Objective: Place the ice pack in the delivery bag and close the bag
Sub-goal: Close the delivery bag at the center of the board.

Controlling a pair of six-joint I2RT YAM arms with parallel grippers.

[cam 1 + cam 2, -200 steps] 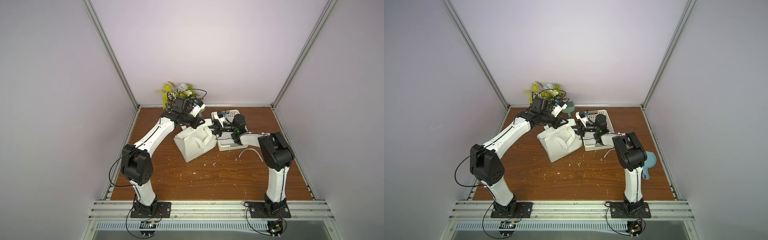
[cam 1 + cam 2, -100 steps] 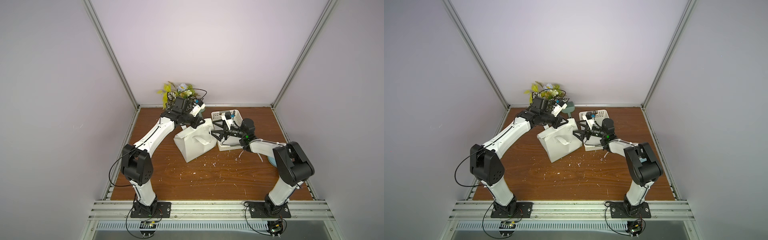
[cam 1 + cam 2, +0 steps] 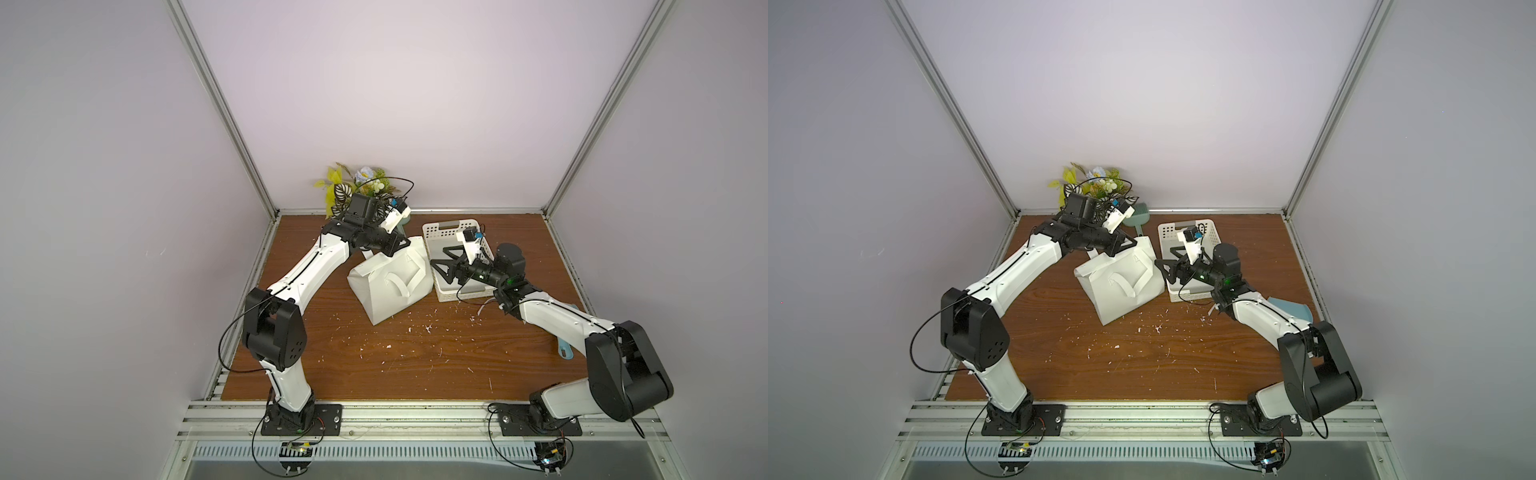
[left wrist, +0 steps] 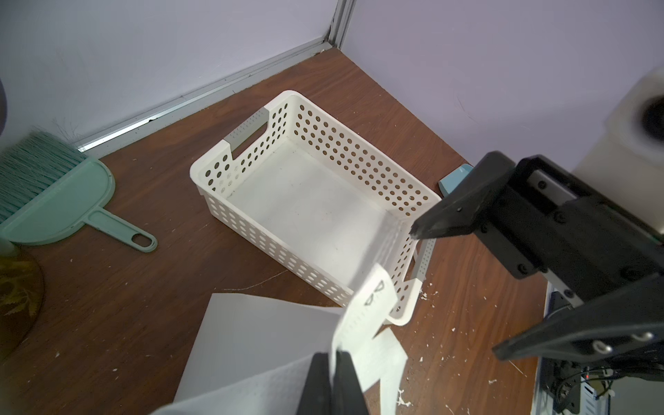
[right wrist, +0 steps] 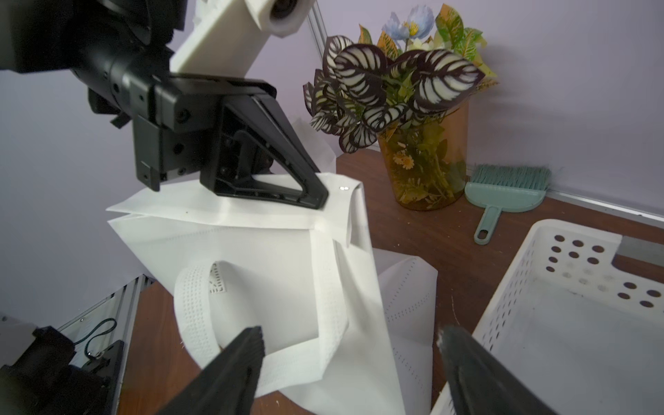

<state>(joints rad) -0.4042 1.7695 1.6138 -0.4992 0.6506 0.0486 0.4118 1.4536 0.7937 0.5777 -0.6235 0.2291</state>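
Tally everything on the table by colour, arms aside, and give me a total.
White: 3 (bag, basket, thin curved strip)
Green: 1 (brush)
Blue: 1 (object partly hidden behind the right arm)
Amber: 1 (vase of plants)
Total: 6

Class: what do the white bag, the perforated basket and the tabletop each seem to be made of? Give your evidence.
Delivery bag: likely matte non-woven fabric; dimpled surface, soft creases.
Basket: rigid moulded plastic with a slight sheen; uniform round holes.
Tabletop: brown wood or wood-look laminate; grain lines show, but I cannot tell which.
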